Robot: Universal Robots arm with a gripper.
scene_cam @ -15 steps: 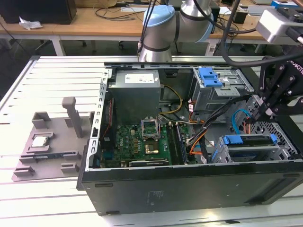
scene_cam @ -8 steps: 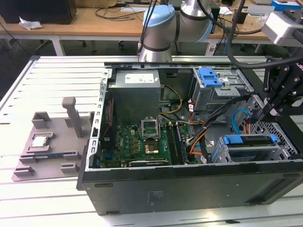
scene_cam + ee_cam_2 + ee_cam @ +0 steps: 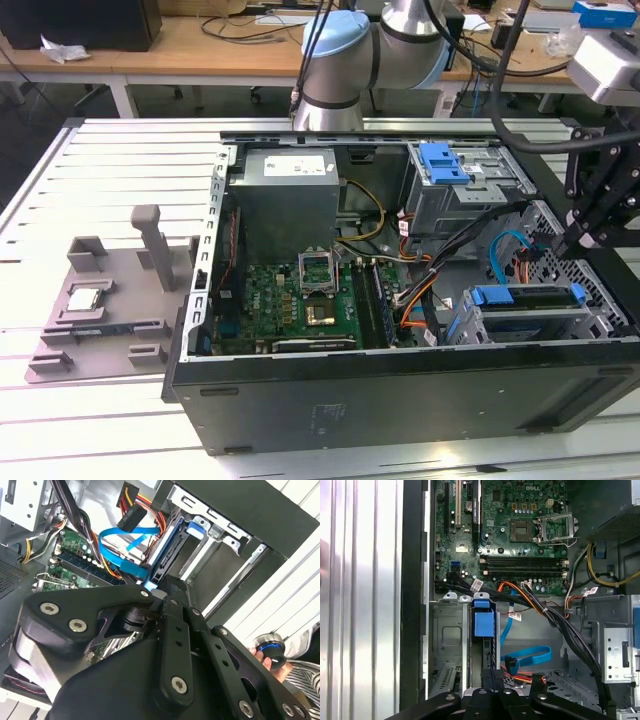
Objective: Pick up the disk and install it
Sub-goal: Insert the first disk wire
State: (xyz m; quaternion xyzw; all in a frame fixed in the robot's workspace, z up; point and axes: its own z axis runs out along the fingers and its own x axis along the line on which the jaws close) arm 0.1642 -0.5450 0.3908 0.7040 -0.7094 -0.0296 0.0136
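Disk (image 3: 528, 299), blue carrier frame along its edges, sits in the grey drive cage (image 3: 520, 325) at about 4 o'clock of the open computer case (image 3: 400, 395) in the exterior view. The gripper (image 3: 578, 238) hangs just above its 3 o'clock end, and it is shut. Seating it well, I judge, calls for a straight push along the cage rails, clear of the blue cable (image 3: 497, 255) close by.

Printed in white on the green circuit board (image 3: 465, 550), near the processor socket (image 3: 522, 530): short lettering. Stuck on the grey power supply box (image 3: 290, 210): white label (image 3: 298, 166), print unreadable. Wrapped round black cables (image 3: 560, 620): small white tags (image 3: 476, 585), illegible.
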